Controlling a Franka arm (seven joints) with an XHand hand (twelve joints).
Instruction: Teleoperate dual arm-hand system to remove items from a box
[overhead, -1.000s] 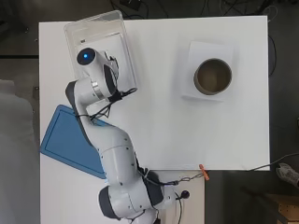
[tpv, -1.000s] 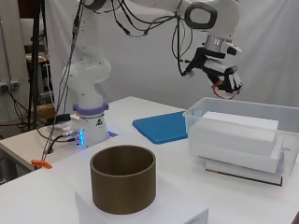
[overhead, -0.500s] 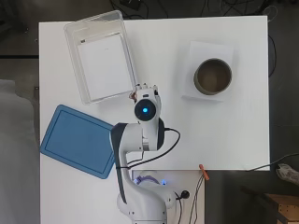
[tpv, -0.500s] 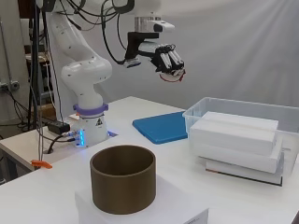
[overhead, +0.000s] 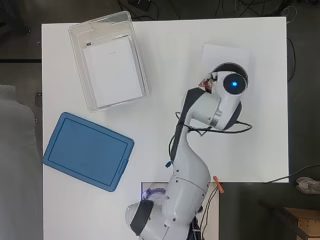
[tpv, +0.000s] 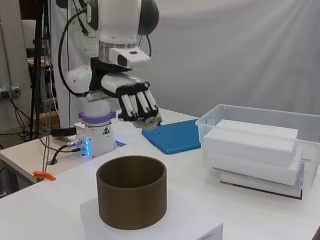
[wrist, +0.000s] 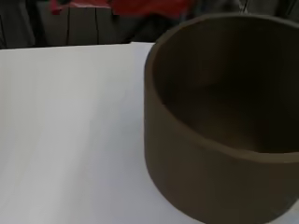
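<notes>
A clear plastic box (overhead: 80, 65) stands at the table's far left corner with flat white boxes (overhead: 112, 70) stacked inside; the side view shows the clear box (tpv: 210, 125) and the white boxes (tpv: 250, 142) at the right. My hand (tpv: 131, 95) hangs above and behind a brown cylinder (tpv: 131, 197), away from the clear box. Its fingers curl down round a small red item (tpv: 151, 121). From overhead the arm hides most of the hand, and only a red bit (overhead: 205, 83) shows. The wrist view shows the brown cylinder (wrist: 224, 121) close below and the red item (wrist: 140, 5) at the picture's edge.
The brown cylinder stands on a flat white block (tpv: 160, 227) at the far right of the table; overhead, the white block (overhead: 225, 52) shows beside the arm. A blue lid (overhead: 89, 150) lies at the near left. An orange clip (overhead: 218, 184) sits at the table's front edge.
The arm has swung from above the clear box across the table to the right, and the hand with the red item now hangs just left of the brown cylinder.
</notes>
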